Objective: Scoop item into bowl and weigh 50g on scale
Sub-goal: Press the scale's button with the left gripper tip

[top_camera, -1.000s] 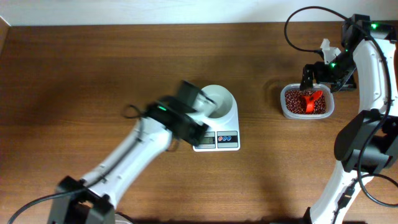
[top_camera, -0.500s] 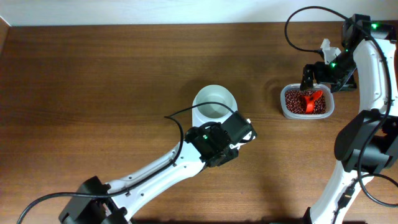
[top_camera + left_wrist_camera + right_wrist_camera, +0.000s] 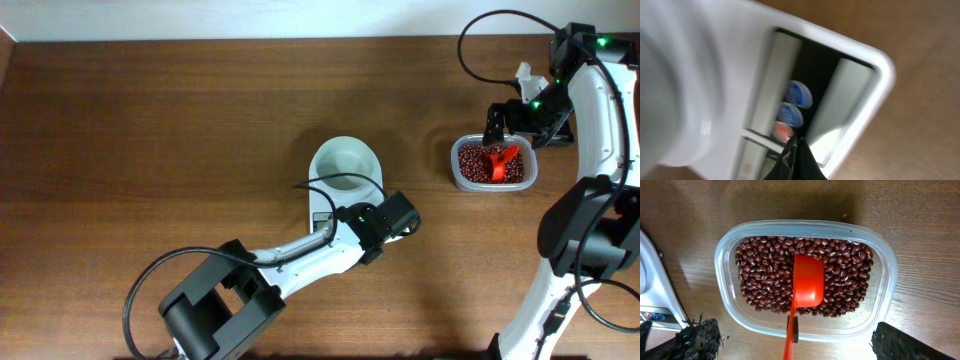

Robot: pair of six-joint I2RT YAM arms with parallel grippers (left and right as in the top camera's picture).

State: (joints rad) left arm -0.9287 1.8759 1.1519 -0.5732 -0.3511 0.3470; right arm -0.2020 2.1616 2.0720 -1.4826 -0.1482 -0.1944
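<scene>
The white bowl (image 3: 345, 165) stands on the white scale (image 3: 318, 203) and looks empty from above. My left gripper (image 3: 376, 222) is over the scale's front panel. In the left wrist view its shut fingertips (image 3: 795, 143) are at the red button (image 3: 782, 131), beside two blue buttons (image 3: 799, 94); the bowl (image 3: 670, 75) is a blur on the left. The red-brown beans (image 3: 765, 275) fill a clear tub (image 3: 880, 305), also in the overhead view (image 3: 490, 165). A red scoop (image 3: 807, 282) lies in the beans. My right gripper (image 3: 800, 347) is open wide, with the scoop's handle between its fingers, untouched.
The scale's corner (image 3: 655, 305) shows at the left of the right wrist view. One stray bean (image 3: 845, 216) lies on the wood behind the tub. The right arm (image 3: 600, 120) runs along the table's right edge. My left arm (image 3: 290, 255) crosses the table in front of the scale.
My left arm swung from the scale's left side across to its front right, and its gripper now sits over the buttons. The right arm, tub and scoop have not moved.
</scene>
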